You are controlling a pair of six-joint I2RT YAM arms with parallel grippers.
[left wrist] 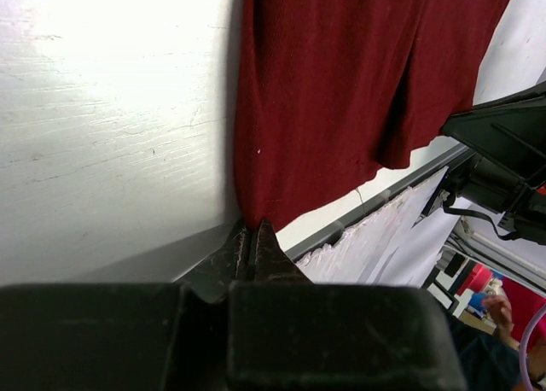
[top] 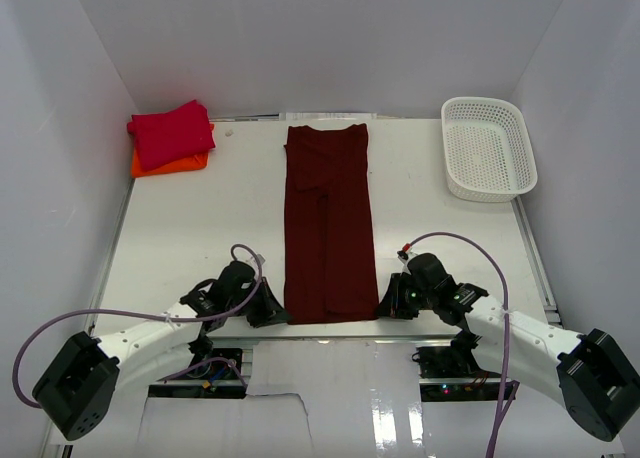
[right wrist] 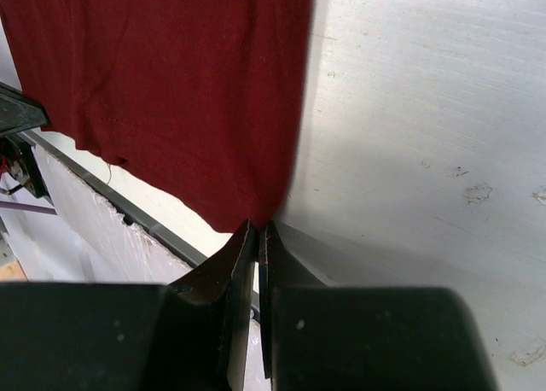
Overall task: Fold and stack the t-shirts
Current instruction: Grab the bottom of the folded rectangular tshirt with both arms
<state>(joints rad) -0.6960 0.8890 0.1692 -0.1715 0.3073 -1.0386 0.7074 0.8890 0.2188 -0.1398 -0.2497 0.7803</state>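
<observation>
Nearest, left gripper [left wrist: 253, 230]: jaws pinched fully together on the near left corner of the maroon t-shirt [top: 328, 218], right at the near edge of the table [top: 200, 228].
right gripper [right wrist: 258, 230]: jaws likewise drawn narrow, nipping the same shirt's near right corner, with the cloth running in between the tips.
maroon t-shirt: lies flat on the white table, folded into a long narrow strip that runs from the near edge, between the two grippers, toward the far side.
crimson t-shirt [top: 172, 130]: folded, at the far left corner, resting on the orange t-shirt [top: 172, 165], whose edge shows beneath it.
basket [top: 524, 143]: white mesh, at the far right corner, well apart from all three shirts.
</observation>
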